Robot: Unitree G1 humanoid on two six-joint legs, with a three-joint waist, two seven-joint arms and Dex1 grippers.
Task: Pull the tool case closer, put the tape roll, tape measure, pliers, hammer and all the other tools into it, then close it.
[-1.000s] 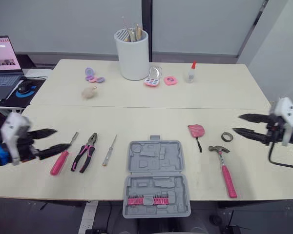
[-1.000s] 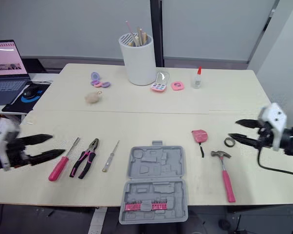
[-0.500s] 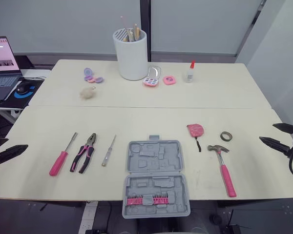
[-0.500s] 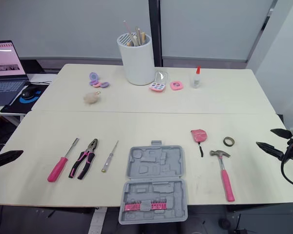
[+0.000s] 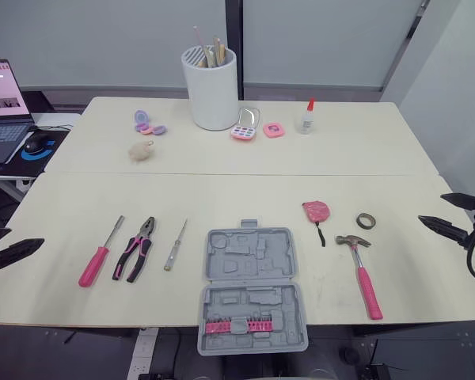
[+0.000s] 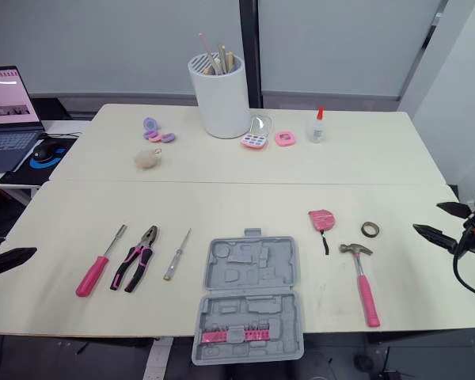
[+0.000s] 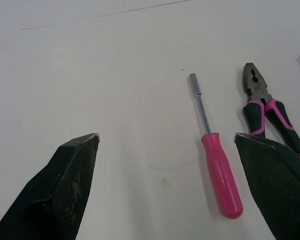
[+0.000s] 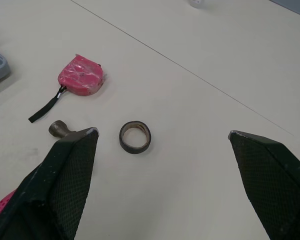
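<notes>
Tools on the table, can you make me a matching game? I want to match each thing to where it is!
Things:
1. hammer
2. pliers
3. tape roll
4. tool case

Places:
A. between the pink screwdriver and the slim screwdriver
B. lying open at the near edge of the table, in the middle
C. a small ring level with the pink tape measure, to its right
D. right of the case, pink handle pointing toward the near edge

Pairs: 1-D, 2-A, 3-C, 4-B.
</notes>
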